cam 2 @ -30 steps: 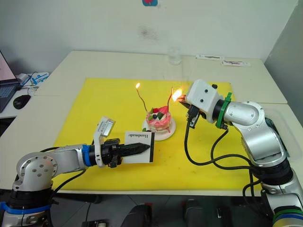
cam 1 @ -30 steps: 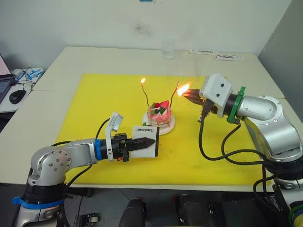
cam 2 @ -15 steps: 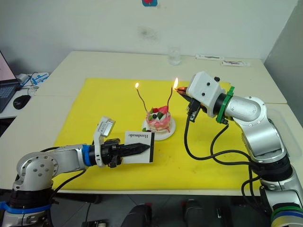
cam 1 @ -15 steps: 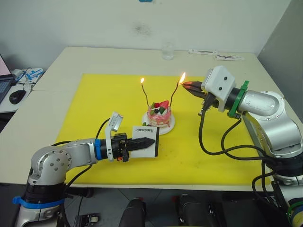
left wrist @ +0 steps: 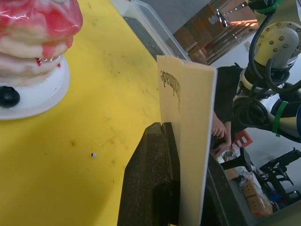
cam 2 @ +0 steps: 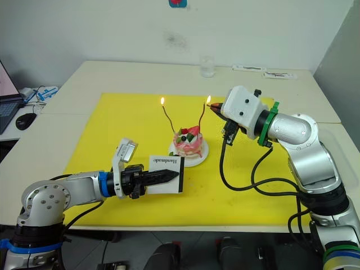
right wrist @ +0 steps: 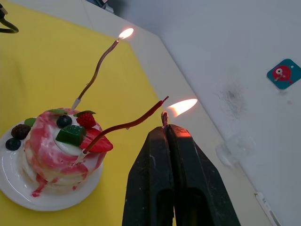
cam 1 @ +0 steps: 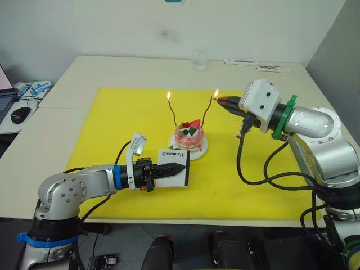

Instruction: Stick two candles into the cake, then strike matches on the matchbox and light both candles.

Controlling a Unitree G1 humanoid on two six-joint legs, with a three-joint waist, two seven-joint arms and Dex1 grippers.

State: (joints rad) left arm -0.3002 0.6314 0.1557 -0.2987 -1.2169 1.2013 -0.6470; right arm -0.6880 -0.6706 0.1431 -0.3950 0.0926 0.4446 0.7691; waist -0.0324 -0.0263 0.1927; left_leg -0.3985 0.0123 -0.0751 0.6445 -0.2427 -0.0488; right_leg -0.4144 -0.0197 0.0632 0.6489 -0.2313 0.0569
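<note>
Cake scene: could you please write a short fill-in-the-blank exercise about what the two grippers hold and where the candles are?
1. The left gripper is shut on the upright white ___.
2. The right gripper pinches a burning ___.
3. The tan candle and the dark red candle both stand in the ___.

Missing words: matchbox; match; cake.

Two wavy candles (right wrist: 110, 127) upright in pink cake (right wrist: 56, 146), paler one alight.
</note>
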